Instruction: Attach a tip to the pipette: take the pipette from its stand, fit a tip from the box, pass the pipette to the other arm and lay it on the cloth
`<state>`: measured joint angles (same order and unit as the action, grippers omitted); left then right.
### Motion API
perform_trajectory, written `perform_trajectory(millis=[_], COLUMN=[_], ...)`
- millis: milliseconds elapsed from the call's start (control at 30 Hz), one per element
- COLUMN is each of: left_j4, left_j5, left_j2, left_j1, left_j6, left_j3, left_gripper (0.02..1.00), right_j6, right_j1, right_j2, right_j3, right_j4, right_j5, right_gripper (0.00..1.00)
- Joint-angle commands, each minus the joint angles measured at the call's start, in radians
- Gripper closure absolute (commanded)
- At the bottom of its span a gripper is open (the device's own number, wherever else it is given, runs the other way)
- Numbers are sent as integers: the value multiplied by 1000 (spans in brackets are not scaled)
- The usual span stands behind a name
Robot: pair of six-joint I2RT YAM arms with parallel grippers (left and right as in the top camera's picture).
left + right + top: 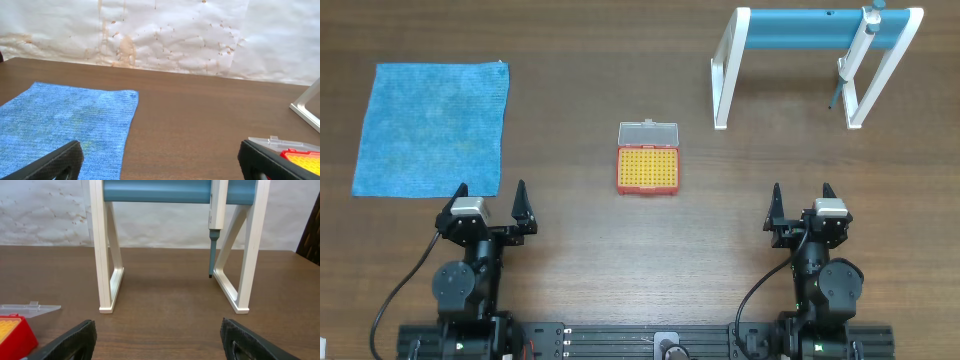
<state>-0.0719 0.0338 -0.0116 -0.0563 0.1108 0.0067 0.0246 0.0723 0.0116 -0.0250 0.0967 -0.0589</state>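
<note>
Ahead of the spread right gripper [802, 196] | pipette [213, 230] hangs on its stand [107, 255] | risk: off-centre grasp could knock it loose | left gripper [490, 195] spread

Blue cloth [430, 130], orange tip box [648, 170], white-and-blue stand [817, 40]

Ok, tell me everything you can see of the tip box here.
The tip box is an orange plastic rectangle, its grid packed with yellow tips. Its clear lid is flipped open, lying back on the far side. It sits upright near the middle of the wooden table, touching nothing else.
</note>
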Motion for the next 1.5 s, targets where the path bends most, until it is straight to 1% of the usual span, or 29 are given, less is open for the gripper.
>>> perform_trajectory(millis=[33, 1067, 1100, 1200, 1300, 1367, 1400, 1433, 1467, 1500], left_j4=[-8, -8, -8, -8, -8, -8, -8, -8, -8, -8], left_j5=[11, 11, 11, 11, 11, 11, 11, 11, 11, 11], left_j2=[8, 8, 8, 8, 8, 8, 8, 8, 8, 8], left_j1=[-1, -1, -1, -1, -1, -1, -1, -1, -1, -1], left_j6=[9, 9, 9, 9, 9, 9, 9, 9, 9, 9], left_j3=[-1, -1, -1, -1, -1, -1, -1, -1, -1, -1], left_gripper=[23, 23, 23, 23, 20, 23, 23, 20, 20, 23], right_j6=[16, 19, 19, 14, -61, -106, -142, -174, -189, -193], right_j1=[5, 5, 6, 6, 10, 47, 80, 122, 163, 216], right_j2=[-11, 3, 28, 291, 589, 773, 857, 928, 978, 1027], right_j3=[10, 9, 8, -80, -274, -415, -481, -531, -561, -582], right_j4=[-5, -5, -16, -96, -101, -103, -108, -126, -153, -204], right_j5=[-2, 6, 6, 2, 2, -1, -30, -84, -143, -230], right_gripper=[183, 183, 183, 183, 183, 183, 183, 183, 185, 183])
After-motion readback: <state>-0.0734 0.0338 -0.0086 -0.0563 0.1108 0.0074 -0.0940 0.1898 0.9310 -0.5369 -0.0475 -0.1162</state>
